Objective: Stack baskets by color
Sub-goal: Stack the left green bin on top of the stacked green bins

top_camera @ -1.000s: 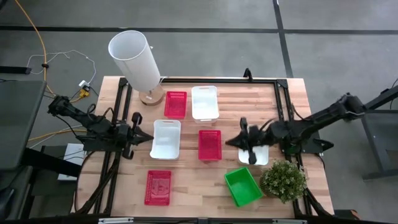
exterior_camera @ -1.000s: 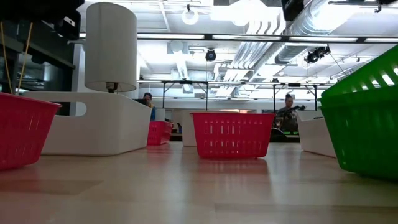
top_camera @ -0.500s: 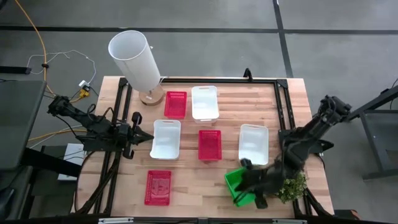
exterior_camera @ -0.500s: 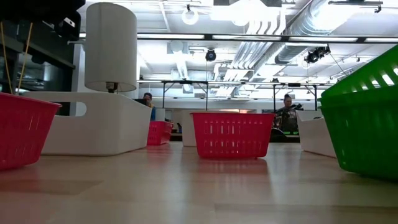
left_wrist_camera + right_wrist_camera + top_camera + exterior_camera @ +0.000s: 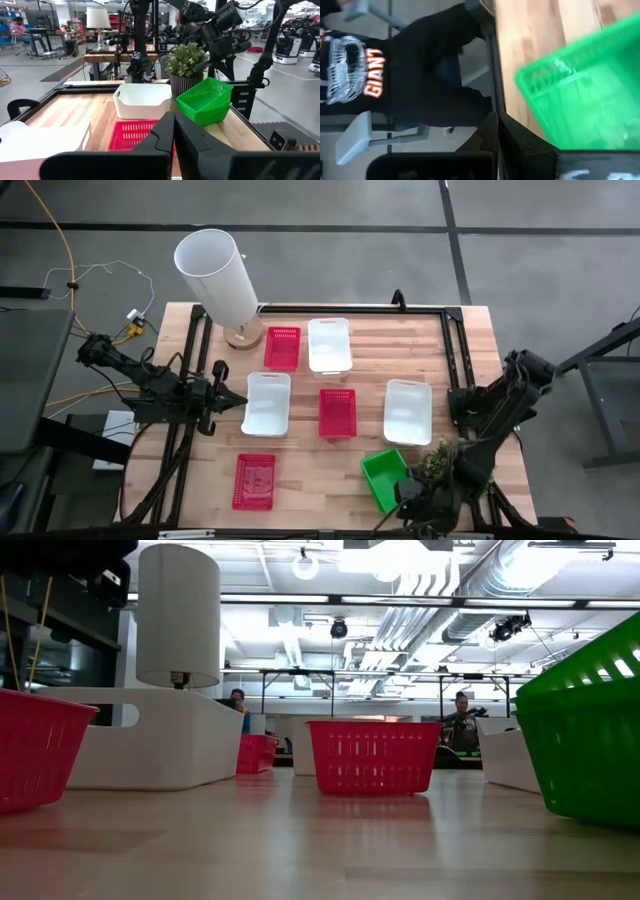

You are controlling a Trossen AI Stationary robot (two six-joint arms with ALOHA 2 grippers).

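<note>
On the wooden table [image 5: 370, 460], both claws are pressed together: left claw [image 5: 243, 399] beside a white basket [image 5: 267, 403], right claw [image 5: 408, 502] by the green basket [image 5: 384, 476].

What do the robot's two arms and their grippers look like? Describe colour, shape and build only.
Both arms are dark, almost black, built of slim jointed segments. The left gripper ends in two narrow fingers. The right gripper is equally dark and blocky. Close up, each gripper's fingers are smooth, matt black wedges tapering to a point.

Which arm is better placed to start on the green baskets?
Right, probably. The right gripper, fingers shut, hangs at the table's near edge beside the green baskets. The left gripper, also shut, waits at the left side by a white basket.
</note>
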